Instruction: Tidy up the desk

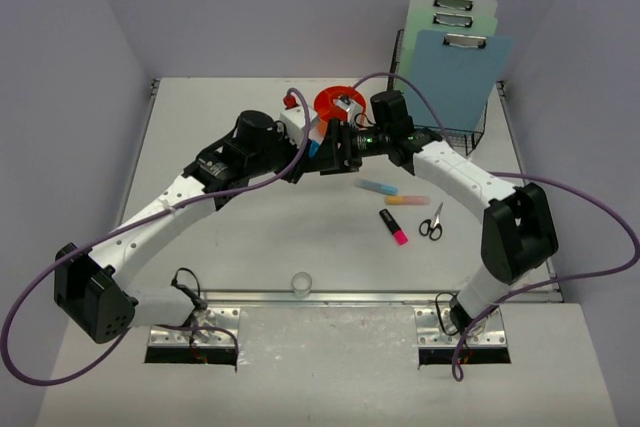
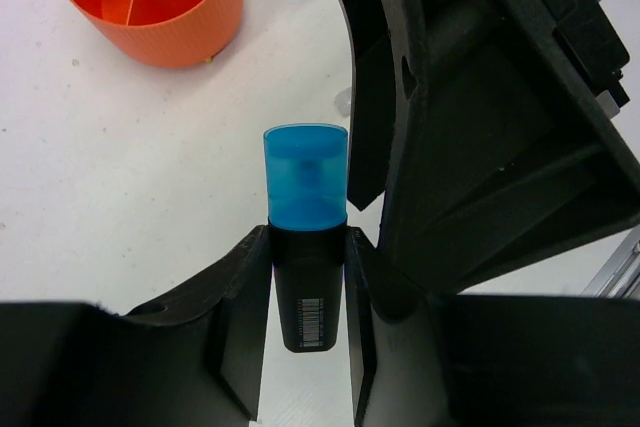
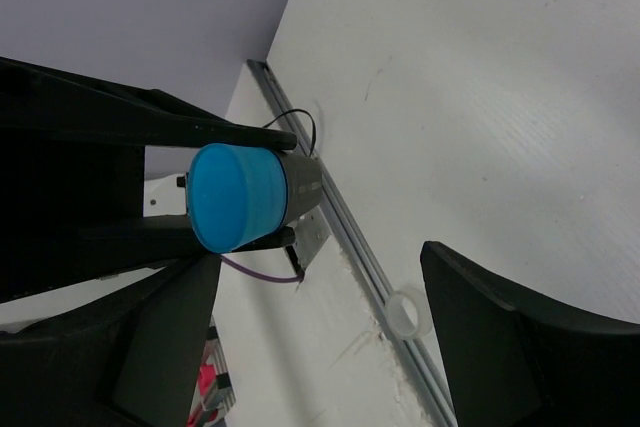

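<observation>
- While the top view hides the grasp, we see at the left wrist the left gripper [image 2: 308, 247] clenched on a blue-capped highlighter [image 2: 306, 177].
- We count three clipboards [image 1: 455, 52], then three loose markers [image 1: 393, 227] and one scissors [image 1: 430, 222] lying on the desk [image 1: 250, 257].
- Both arms bend inward over mid-desk; the right gripper [image 3: 320, 287] stands wide open.

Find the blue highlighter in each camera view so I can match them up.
Top external: blue highlighter just left of centre, below the orange holder.
Left wrist: centre, clamped in the left gripper, cap up.
Right wrist: left of centre, cap toward the camera.
Shared landmark: the left gripper's black fingers pinching it.
</observation>
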Controlling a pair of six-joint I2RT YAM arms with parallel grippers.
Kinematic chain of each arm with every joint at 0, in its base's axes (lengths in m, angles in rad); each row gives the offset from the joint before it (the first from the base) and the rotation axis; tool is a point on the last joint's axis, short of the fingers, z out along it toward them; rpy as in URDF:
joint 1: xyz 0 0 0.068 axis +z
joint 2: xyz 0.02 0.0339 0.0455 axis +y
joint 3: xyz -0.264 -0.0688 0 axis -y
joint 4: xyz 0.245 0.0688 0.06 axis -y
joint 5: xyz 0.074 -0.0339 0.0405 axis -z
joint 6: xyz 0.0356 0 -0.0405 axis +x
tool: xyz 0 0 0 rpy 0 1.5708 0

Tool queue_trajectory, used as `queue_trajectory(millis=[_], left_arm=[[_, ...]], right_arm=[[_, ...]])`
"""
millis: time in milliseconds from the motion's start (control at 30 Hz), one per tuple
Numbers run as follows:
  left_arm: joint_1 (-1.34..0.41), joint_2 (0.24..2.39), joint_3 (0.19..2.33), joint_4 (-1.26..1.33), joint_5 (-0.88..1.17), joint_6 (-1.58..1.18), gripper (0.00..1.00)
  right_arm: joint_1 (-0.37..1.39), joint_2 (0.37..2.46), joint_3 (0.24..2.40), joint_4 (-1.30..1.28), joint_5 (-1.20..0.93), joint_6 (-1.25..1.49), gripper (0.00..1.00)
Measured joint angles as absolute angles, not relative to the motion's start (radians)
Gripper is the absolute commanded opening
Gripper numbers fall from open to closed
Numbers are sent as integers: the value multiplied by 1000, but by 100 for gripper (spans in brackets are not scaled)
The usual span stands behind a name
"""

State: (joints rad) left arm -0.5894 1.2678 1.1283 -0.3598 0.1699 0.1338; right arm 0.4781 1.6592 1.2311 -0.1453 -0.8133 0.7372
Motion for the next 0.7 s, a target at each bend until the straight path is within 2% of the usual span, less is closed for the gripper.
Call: queue_trajectory(millis=[333,700], left_arm=[[-589,1266,1104,-345,162,134,1],[-597,1257,1071,-367,233,130,1]], right_arm=[[470,1665,1237,-134,-840,760,71],[397,1653,1254,-127,-858,720,72]])
